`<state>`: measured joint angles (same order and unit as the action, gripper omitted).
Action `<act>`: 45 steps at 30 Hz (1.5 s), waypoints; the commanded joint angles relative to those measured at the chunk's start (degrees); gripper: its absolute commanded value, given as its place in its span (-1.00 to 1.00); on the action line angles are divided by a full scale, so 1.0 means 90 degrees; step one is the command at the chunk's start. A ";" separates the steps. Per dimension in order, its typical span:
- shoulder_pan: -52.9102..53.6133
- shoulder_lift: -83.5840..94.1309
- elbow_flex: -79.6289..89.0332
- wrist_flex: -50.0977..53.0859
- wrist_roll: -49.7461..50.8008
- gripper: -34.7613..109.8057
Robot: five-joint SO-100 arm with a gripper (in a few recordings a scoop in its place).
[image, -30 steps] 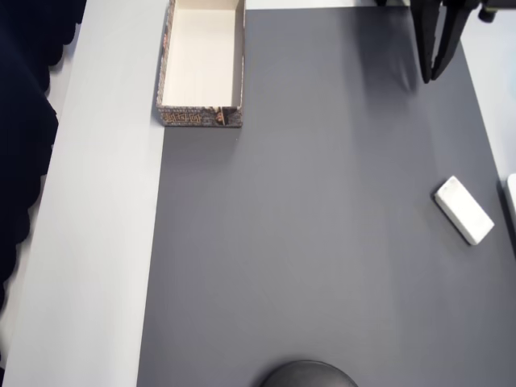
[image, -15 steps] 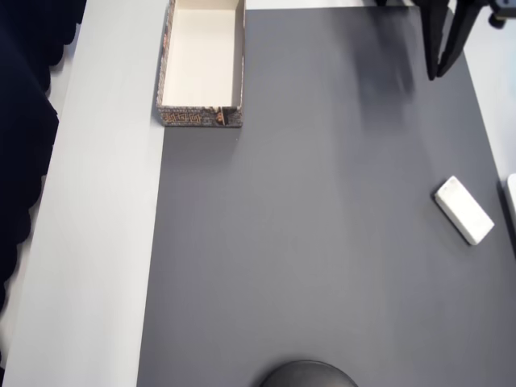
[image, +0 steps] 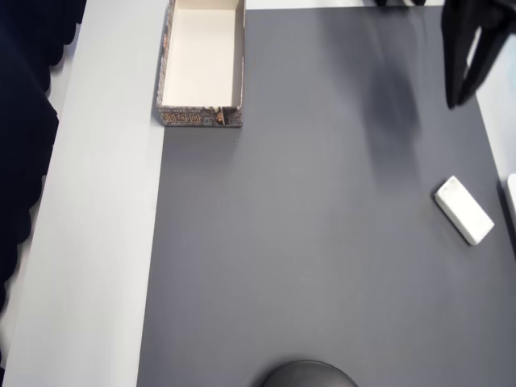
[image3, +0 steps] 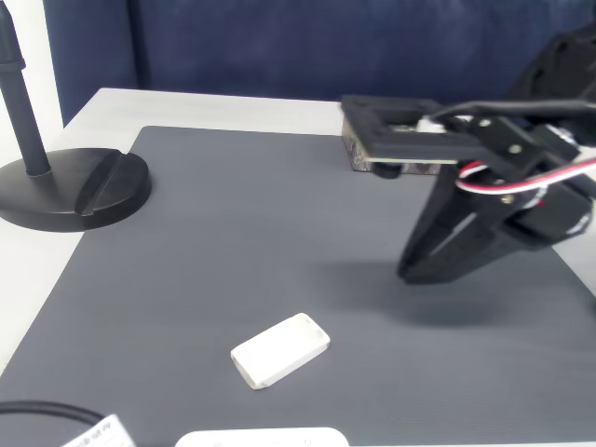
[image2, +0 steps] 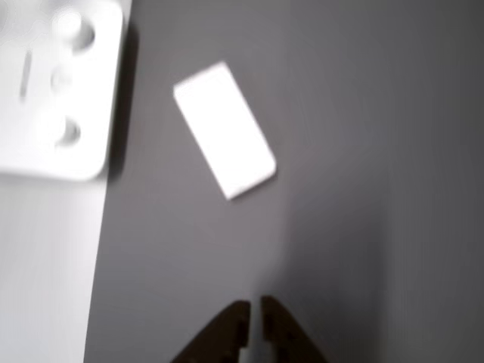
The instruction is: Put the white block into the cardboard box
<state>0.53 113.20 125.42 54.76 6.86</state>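
Lying flat on the grey mat (image: 306,242), the block (image: 463,210) sits askew near the mat's right edge in the overhead view, with nothing touching it. In the wrist view the block (image2: 224,129) is soft with blur, tilted, above and left of the gripper (image2: 254,321). In the fixed view it (image3: 280,349) rests at the near side of the mat (image3: 233,242).

The gripper (image: 462,97) hangs up-picture of the block in the overhead view, well apart from it, its dark fingers tapering together at the tips with a narrow gap higher up; in the wrist view only a thin slit parts the tips, so it is all but closed and holds nothing. In the fixed view the gripper (image3: 416,267) is a black wedge above the mat, its tips hard to tell apart.

The box (image: 201,64) stands at the mat's far left corner in the overhead view, cut off by the top edge, cream inside. In the fixed view the box (image3: 358,154) is largely hidden behind the arm (image3: 503,186).

A white plate (image2: 57,87) with round holes, blurred, lies left of the block in the wrist view. A black stand (image3: 65,182) sits on the white table (image: 97,242); a dark blue curtain (image3: 326,47) hangs behind.
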 commanded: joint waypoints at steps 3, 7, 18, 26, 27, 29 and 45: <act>-0.0186 -0.1182 -0.1797 0.0371 0.0059 -0.54; -0.0283 -0.1797 -0.2461 0.0850 -0.0117 -0.54; -0.0332 -0.2920 -0.3496 0.0977 -0.0498 -0.54; -0.0352 -0.3193 -0.3437 0.0488 -0.0439 -0.54; -0.0342 -0.3271 -0.3525 0.0547 -0.0439 -0.54; -0.0313 -0.3457 -0.3809 0.0742 -0.0400 -0.54; -0.0283 -0.5020 -0.6074 0.1758 -0.0176 -0.54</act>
<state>-2.02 67.94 78.22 67.68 4.75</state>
